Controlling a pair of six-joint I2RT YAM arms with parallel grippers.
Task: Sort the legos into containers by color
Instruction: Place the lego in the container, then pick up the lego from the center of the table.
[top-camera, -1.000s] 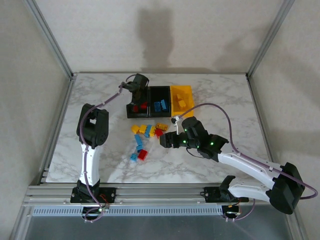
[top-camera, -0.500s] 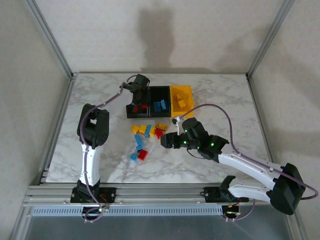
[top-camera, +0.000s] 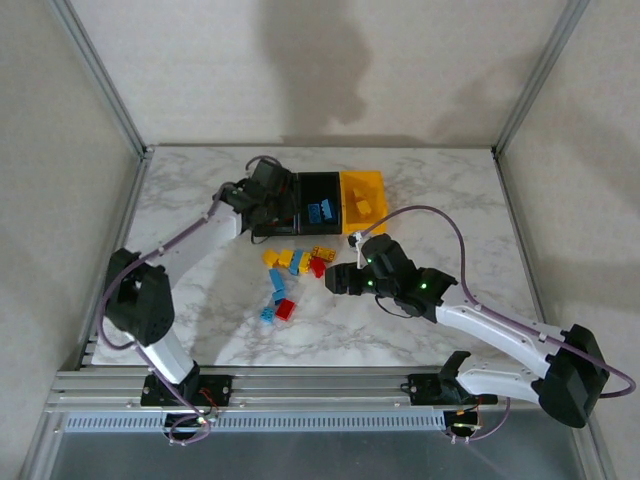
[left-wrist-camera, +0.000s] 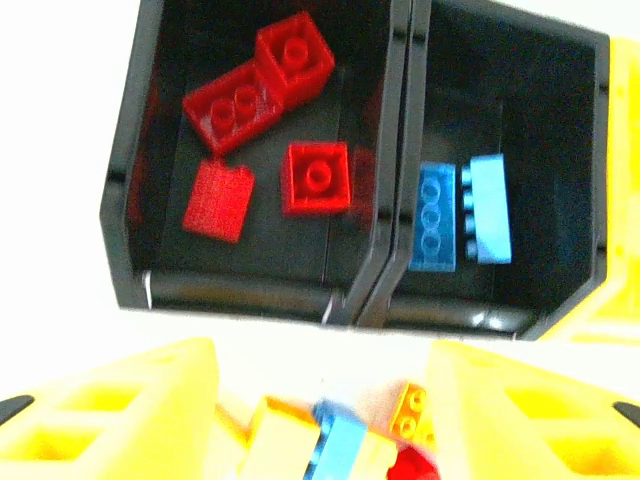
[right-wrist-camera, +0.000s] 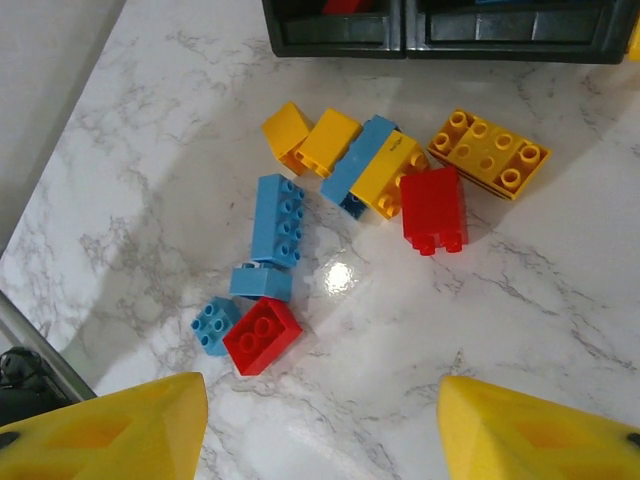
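- table (top-camera: 450, 200): marble; loose legos (right-wrist-camera: 350, 180) clustered mid-table, near containers (left-wrist-camera: 250, 290).
- containers: reds in left black bin, blues in middle; yellow bin (top-camera: 362, 176) contents hard to make out.
- left gripper (left-wrist-camera: 320, 375): fingers spread, empty, over containers' front wall.
- right gripper (right-wrist-camera: 320, 420): fingers spread, empty, above pile.
- step: likely between picks; next calls for descent onto one outlying brick.

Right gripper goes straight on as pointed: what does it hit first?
Likely bare tabletop beside the red square brick, at the near edge of the loose pile. Depth is unclear; the right gripper might clip that brick.
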